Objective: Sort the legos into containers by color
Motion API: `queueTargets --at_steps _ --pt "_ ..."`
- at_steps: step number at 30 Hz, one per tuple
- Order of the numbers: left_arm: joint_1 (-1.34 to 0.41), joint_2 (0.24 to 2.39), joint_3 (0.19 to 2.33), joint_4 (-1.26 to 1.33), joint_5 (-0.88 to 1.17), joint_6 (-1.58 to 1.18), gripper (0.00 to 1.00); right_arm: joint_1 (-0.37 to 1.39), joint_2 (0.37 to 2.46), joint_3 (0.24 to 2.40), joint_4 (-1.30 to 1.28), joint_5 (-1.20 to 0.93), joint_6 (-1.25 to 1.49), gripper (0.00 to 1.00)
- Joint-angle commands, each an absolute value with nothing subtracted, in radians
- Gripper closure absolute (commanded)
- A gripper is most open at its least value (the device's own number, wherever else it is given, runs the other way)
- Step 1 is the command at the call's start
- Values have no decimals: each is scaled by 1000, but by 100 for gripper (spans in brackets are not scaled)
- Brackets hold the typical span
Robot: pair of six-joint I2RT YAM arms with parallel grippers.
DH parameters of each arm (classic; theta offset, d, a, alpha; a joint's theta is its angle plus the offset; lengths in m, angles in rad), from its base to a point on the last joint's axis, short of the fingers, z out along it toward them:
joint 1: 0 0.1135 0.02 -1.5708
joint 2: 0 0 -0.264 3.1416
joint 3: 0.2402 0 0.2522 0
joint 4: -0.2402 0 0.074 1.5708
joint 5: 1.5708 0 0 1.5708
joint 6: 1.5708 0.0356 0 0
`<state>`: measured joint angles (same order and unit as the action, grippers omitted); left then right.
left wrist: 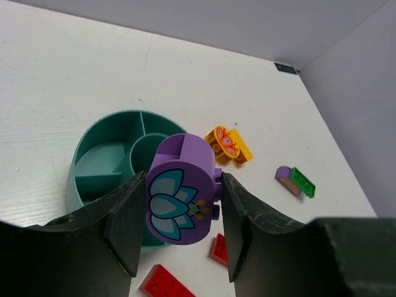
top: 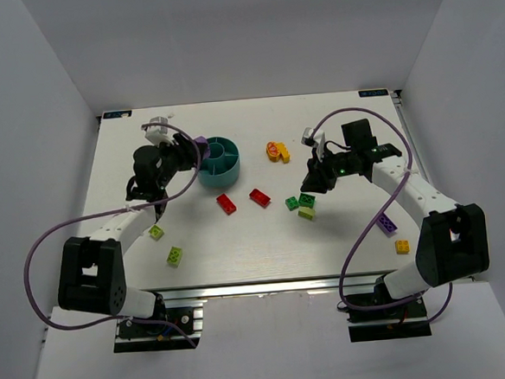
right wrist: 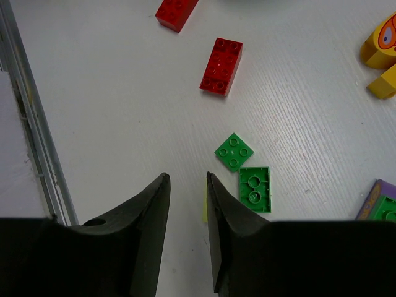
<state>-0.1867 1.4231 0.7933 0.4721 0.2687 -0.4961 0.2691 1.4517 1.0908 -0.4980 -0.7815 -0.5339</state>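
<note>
Left fingers [left wrist: 127, 226] first: two dark, matte, rough-cast pads spread about a brick apart and clamped on a purple brick [left wrist: 182, 189], one pad on each side. It is a glossy, rounded piece with a hollow top, and its face carries a printed lotus in teal and pale blue with small yellow stamens. From the wrist view it hangs in front of the near rim of the teal bowl [left wrist: 80, 179]; from above it sits at that bowl's left edge. The bowl is round, smooth plastic, split by thin inner walls around a small central ring. Over to the right fingers [right wrist: 154, 210] - drawn close but not touching, a narrow slit of white desk [right wrist: 93, 124] showing between them, nothing pinched. A sliver of lime brick [right wrist: 205, 207] peeks out against the inner edge of one pad; whether it touches, I can't tell. Just beyond the tips lie a small green square brick and an upturned, hollow rectangular green brick, nearly corner to corner, one turned on the diagonal. Farther out are two red studded bricks [right wrist: 221, 67], well apart from the bowl. Right of the bowl rests an orange-yellow brick [left wrist: 228, 145] with a butterfly print - and the desk itself shows a fine ridged grain.
</note>
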Motion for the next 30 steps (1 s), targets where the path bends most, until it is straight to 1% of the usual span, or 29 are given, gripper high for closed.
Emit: queueTargets --at_steps 1,9,15,22,30 --pt "-192 1416 718 624 298 -453 89 270 1416 1129 -486 -795 -543 64" --pt "-192 1480 655 839 324 -445 86 270 1427 1135 -502 -785 -557 63" --pt "-176 1555 680 868 351 -439 85 267 1427 1137 -508 -779 -566 61" --pt "-130 1588 672 893 396 -442 83 258 1425 1131 -509 -778 -569 60" --pt "-118 1628 699 911 426 -456 76 256 1439 1138 -515 -779 -572 59"
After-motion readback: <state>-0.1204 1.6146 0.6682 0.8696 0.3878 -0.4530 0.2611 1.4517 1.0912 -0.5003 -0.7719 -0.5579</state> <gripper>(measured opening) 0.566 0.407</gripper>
